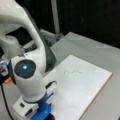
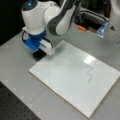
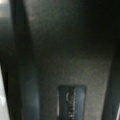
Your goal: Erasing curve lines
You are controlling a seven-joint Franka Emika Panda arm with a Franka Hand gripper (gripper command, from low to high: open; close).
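The curve lines are one thin dark wavy squiggle on the white board, and they show whole in both front views. My gripper, on a blue and white mount, is lowered at the board's corner, far from the squiggle. It stands over a black block that lies on the grey table beside that corner. In a front view the gripper sits at the bottom edge, mostly hidden by the arm. The wrist view is filled by the dark block, with dark fingers along its sides.
The white board lies flat on a grey table, with a bright glare spot above the squiggle. An orange item and a clear blue piece lie behind the board. The arm's bulk stands over the board's corner.
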